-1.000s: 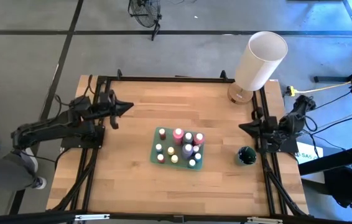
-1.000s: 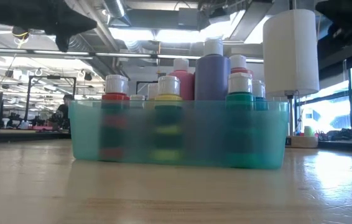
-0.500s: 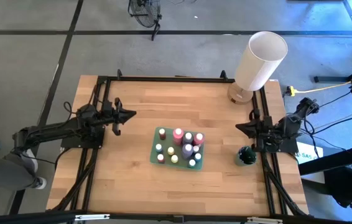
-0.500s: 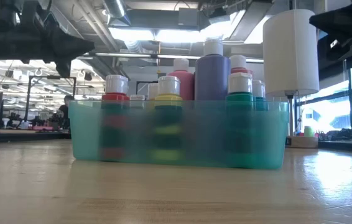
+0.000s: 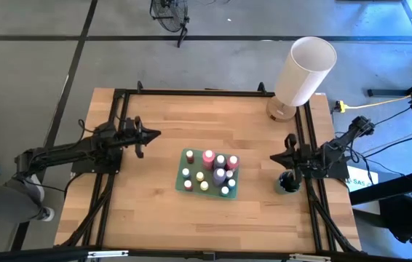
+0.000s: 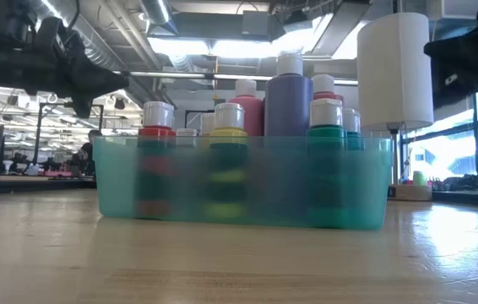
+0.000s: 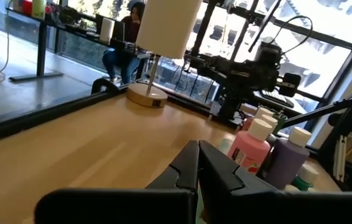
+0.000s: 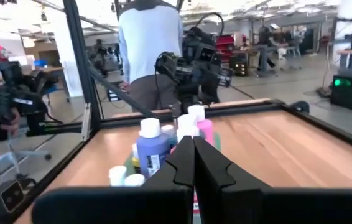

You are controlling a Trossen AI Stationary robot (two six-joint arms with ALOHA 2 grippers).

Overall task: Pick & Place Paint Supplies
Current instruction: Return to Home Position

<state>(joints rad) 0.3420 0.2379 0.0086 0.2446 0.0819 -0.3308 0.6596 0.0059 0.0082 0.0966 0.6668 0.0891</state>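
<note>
Several small paint bottles, among them pink (image 5: 208, 156), purple (image 5: 220, 175) and yellow (image 5: 200, 177), stand upright in a teal tray (image 5: 182, 182) at the table's middle. The low view shows them behind the tray's see-through wall (image 6: 243, 181). My left gripper (image 5: 155, 134) hovers shut to the left of the tray, pointing level at it, with nothing in it. My right gripper (image 5: 273, 157) hovers shut to the right of the tray, also level and empty. Their own views show the shut left gripper (image 7: 198, 155) and the shut right gripper (image 8: 193, 149).
A tall white cylinder (image 5: 304, 73) on a round wooden base stands at the far right corner. A dark round cup (image 5: 287, 183) sits on the table under my right arm. Black rails (image 5: 111, 145) run along the table's sides. A person (image 8: 148, 43) stands beyond the table's left edge.
Both arms have sunk toward the table and now lie level. My left gripper has come down with its tip still left of the tray. My right gripper has come down and edged toward the tray, over the dark cup. Both stayed shut. The tray and bottles have kept still.
</note>
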